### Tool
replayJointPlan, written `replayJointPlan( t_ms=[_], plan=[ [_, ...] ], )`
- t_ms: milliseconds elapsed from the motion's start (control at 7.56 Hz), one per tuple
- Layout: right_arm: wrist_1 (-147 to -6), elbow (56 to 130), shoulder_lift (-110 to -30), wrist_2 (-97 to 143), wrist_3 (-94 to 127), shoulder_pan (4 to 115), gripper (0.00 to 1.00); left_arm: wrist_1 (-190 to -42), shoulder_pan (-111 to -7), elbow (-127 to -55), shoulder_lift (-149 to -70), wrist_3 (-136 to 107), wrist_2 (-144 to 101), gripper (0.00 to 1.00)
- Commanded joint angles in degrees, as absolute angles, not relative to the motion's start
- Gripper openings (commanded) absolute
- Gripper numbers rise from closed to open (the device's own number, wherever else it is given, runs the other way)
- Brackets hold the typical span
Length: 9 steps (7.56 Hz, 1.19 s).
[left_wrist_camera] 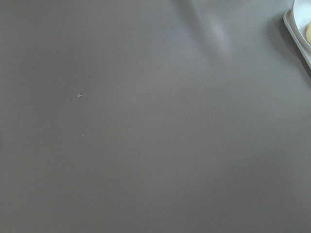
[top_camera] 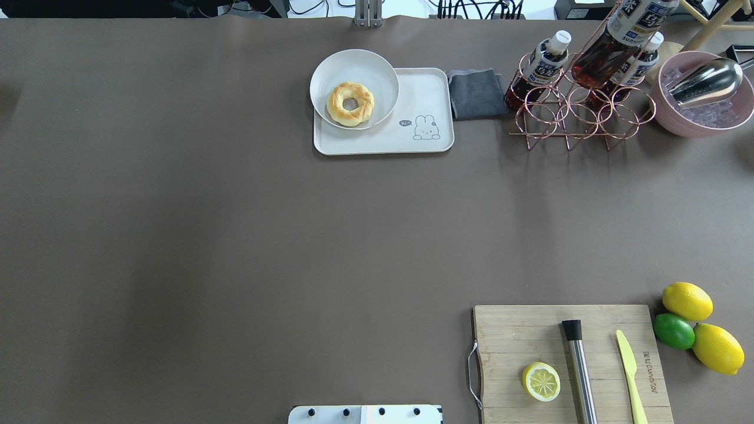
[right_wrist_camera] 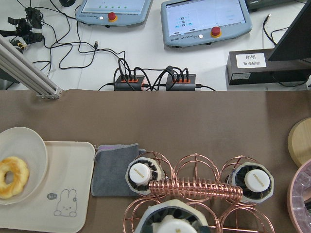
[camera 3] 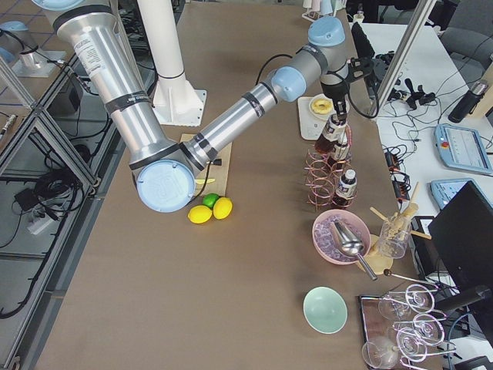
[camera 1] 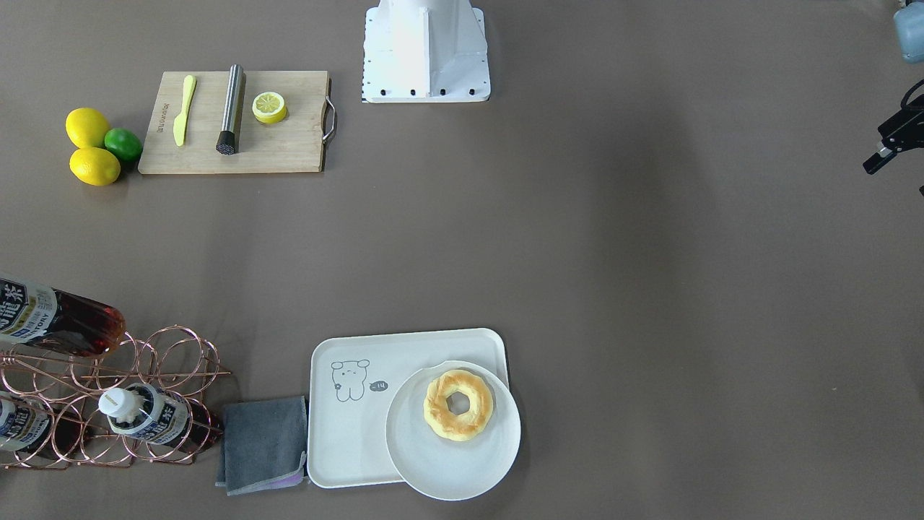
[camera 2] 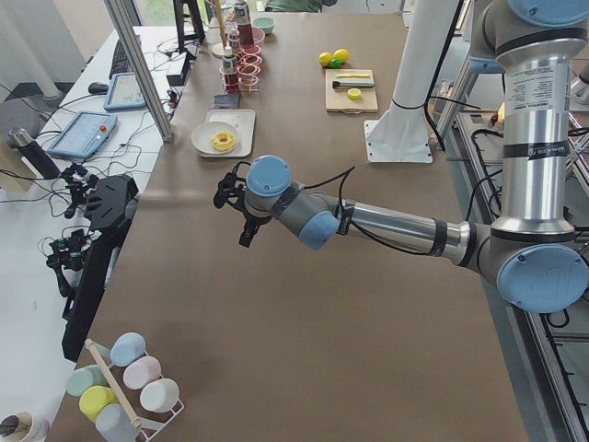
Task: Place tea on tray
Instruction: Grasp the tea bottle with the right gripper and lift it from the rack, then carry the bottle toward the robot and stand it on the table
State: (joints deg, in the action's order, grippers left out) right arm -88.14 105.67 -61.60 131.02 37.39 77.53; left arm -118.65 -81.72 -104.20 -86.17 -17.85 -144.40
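Observation:
Two tea bottles sit in a copper wire rack [top_camera: 580,115] at the table's far right. One tea bottle [top_camera: 612,44] is held tilted above the rack [camera 1: 61,321]. Its cap [right_wrist_camera: 170,225] shows directly below the right wrist camera. My right gripper [camera 3: 340,114] holds that bottle at its cap end. It shows only in the right side view, shut on the bottle. The white bear tray [top_camera: 424,94] lies left of the rack [camera 1: 339,440]. My left gripper [camera 1: 897,177] is open and empty above bare table, far from the tray.
A round white plate [top_camera: 353,65] with a donut [top_camera: 350,103] overlaps the tray's left half. A grey cloth [top_camera: 476,93] lies between tray and rack. A pink ice bowl [top_camera: 704,118] stands right of the rack. Nearer me are a cutting board [top_camera: 512,335] and lemons [top_camera: 686,300].

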Motion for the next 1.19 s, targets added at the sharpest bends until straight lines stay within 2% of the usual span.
replayJointPlan(
  t_ms=[0,265,661,1058],
  plan=[
    [-90.00,108.27,-56.89,127.82,46.00,70.27,0.00,-118.65,-81.30,-104.33,-86.22,-17.93,-144.40,0.99],
    [-90.09,110.99,-53.02,114.07,58.04,55.89,0.00,-118.65,-81.21,-104.33,-86.22,-17.93,-144.40,0.99],
    [-102.80,111.01,-43.70,96.98,66.77,38.80,0.00,-118.65,-79.90,-104.41,-86.22,-18.02,-144.40,0.99],
    [-106.87,111.01,-43.59,88.95,72.04,29.11,0.00,-118.65,-79.81,-104.41,-86.13,-18.02,-144.40,0.99]
  ],
)
